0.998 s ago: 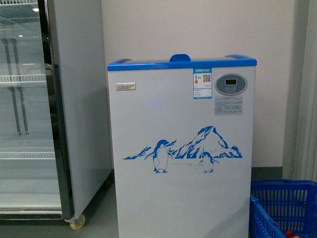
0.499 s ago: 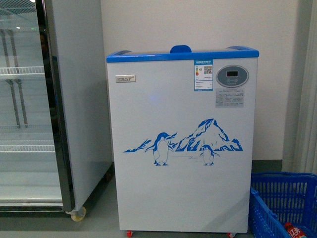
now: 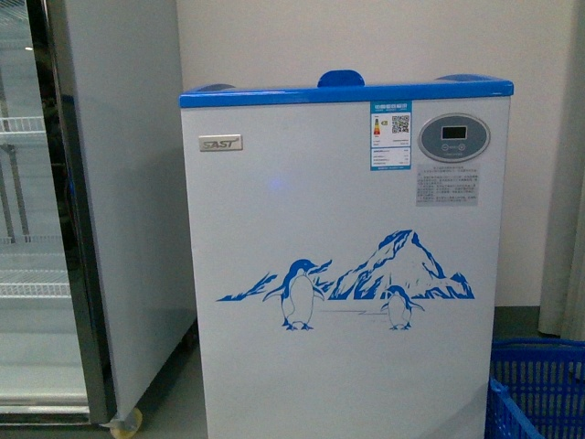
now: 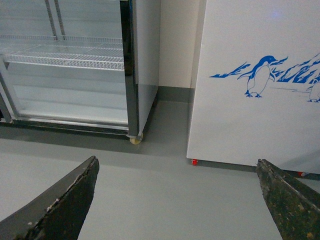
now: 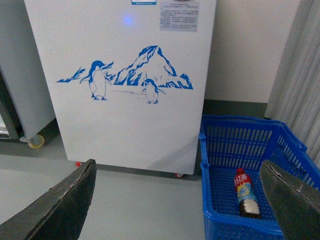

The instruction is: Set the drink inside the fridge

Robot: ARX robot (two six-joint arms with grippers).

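The fridge [image 3: 343, 265] is a white chest cooler with a blue rim and a blue penguin-and-mountain drawing, filling the middle of the front view; it also shows as the fridge [image 4: 260, 85] in the left wrist view and the fridge [image 5: 122, 85] in the right wrist view. The drink [image 5: 246, 194], a small bottle with a red cap and red label, lies on its side in a blue plastic basket [image 5: 220, 222] on the floor beside the fridge. My right gripper [image 5: 177, 200] is open, well short of the basket. My left gripper [image 4: 177, 200] is open over bare grey floor.
A tall grey glass-door display fridge [image 3: 101, 210] with wire shelves stands left of the cooler, on castors. The blue basket [image 3: 539, 384] shows at the front view's lower right. A pale curtain [image 5: 295, 65] hangs behind the basket. The floor [image 4: 150, 195] is grey.
The front view has shifted: the cooler now looks larger and sits lower and further right. The basket now shows nearer the lower right corner, and the bottle's red cap no longer shows there.
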